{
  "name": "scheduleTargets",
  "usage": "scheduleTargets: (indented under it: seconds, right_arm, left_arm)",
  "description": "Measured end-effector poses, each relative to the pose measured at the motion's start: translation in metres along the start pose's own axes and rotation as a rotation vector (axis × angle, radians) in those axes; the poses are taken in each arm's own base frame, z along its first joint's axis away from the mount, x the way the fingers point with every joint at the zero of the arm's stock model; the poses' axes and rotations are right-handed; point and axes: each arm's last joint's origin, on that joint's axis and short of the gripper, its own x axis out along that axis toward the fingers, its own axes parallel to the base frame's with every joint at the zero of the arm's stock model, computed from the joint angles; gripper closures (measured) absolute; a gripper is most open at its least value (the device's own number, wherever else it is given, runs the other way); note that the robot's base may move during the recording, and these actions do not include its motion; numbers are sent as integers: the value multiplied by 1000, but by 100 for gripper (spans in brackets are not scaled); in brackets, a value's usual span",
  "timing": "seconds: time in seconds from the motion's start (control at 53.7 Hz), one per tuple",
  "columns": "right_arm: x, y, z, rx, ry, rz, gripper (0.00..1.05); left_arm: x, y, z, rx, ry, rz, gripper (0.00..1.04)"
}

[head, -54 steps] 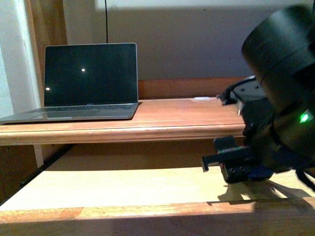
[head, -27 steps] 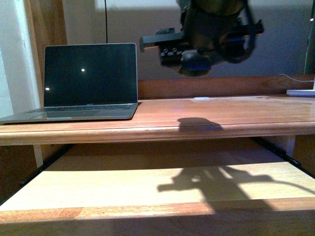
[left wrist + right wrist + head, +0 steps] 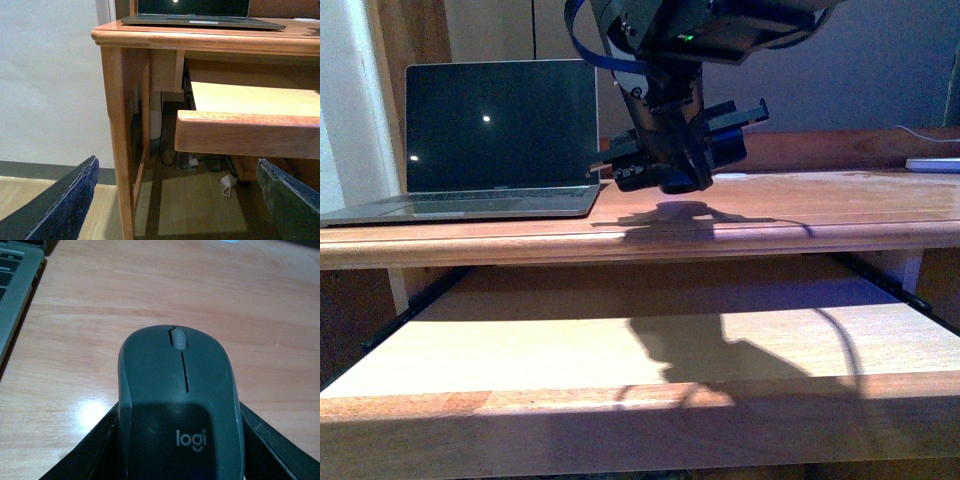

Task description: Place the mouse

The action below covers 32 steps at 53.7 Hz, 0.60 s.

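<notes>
Front view: my right gripper [image 3: 667, 172] hangs just above the bench [image 3: 840, 205], with its shadow directly beneath. The open laptop [image 3: 500, 125] stands at its nine o'clock. I cannot pick out the mouse here.

Left wrist view: my left gripper [image 3: 176, 162] is spread wide with nothing between its fingers [image 3: 65, 205]. It faces the bench's leg and the pull-out shelf [image 3: 250, 135].

Right wrist view: my right gripper is clamped around the grey mouse [image 3: 180, 390], one finger against each flank, over bare wood near the laptop's corner.
</notes>
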Motion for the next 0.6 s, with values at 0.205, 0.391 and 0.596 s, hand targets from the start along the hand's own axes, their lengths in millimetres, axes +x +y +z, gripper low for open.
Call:
scheduleTargets:
  seconds: [0.205, 0.391, 0.596]
  right_arm:
    - [14, 11, -12, 5, 16, 6, 49]
    - [17, 8, -11, 75, -12, 14, 19]
    - [17, -10, -10, 195, -64, 78, 7]
  left_arm:
    - [0, 0, 0, 0, 0, 0, 8]
    - [0, 0, 0, 0, 0, 0, 8]
    - [0, 0, 0, 0, 0, 0, 8]
